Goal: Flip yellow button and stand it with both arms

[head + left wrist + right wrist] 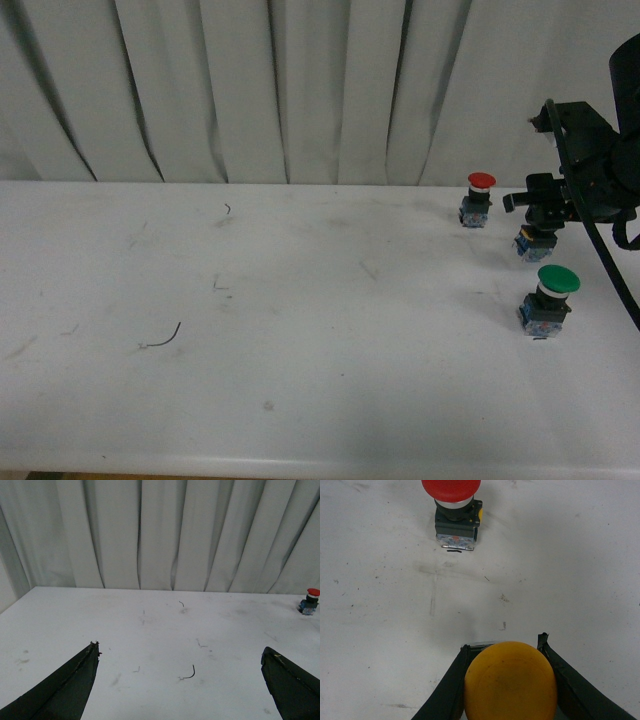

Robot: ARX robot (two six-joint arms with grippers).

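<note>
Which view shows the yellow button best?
Right wrist view: the yellow button fills the foreground between the right gripper's fingers. Front view shows only its blue base below the gripper. Left wrist view misses it.

Button between nearer switch, farther switch

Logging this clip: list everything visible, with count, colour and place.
table: one, white, scuffed
curtain: one, white, behind table
yellow button: one, yellow-orange cap, gripped, between the other two buttons
red button: one, red cap, upright, far right by curtain
green button: one, green cap, upright, nearest of three
wire scraps: at least two, dark, table's left half
right gripper: one, black, closed on yellow button
left gripper: one, black, open above table
</note>
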